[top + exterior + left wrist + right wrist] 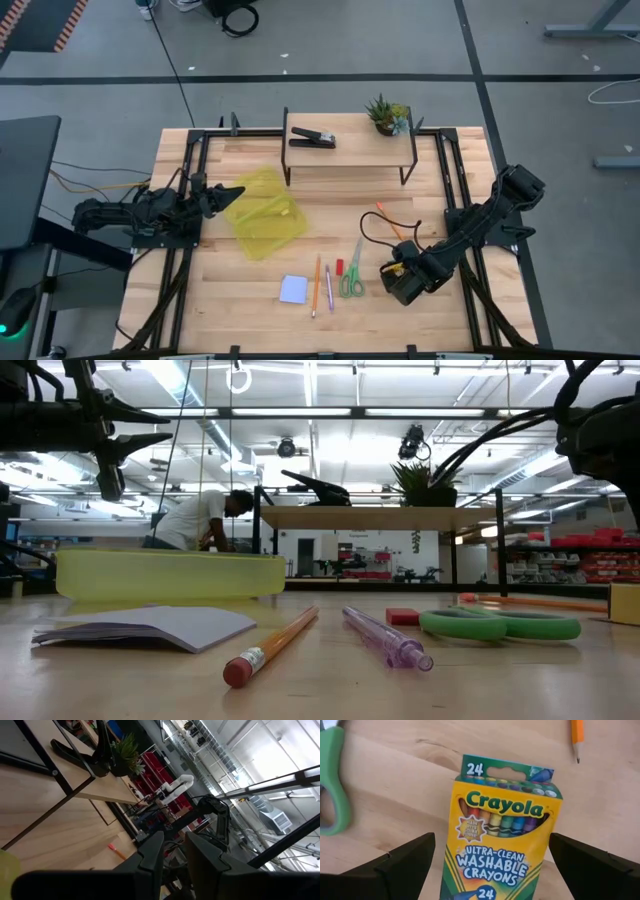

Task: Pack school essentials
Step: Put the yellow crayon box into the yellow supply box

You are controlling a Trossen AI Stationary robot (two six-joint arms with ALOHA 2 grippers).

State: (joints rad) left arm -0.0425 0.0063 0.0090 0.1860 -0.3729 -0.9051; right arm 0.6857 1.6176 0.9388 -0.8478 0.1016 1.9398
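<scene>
A yellow-green crayon box (502, 835) lies flat, face up, on the wooden table. My right gripper (491, 842) hangs over it pointing down and open, one finger on each side of the box without touching it. To its left lie green-handled scissors (351, 277), a small red eraser (339, 266), a pink pen (328, 290), an orange pencil (316, 285) and a pale blue notepad (293, 289). A second orange pencil (390, 222) lies farther back. My left gripper (232, 193) waits at the table's left, level, its fingers a narrow gap apart and holding nothing.
A translucent yellow case (265, 222) lies left of centre, just beside my left gripper. A small wooden shelf (350, 155) at the far edge carries a black stapler (312, 138) and a green potted plant (387, 115). A person shows in the room behind (200, 515).
</scene>
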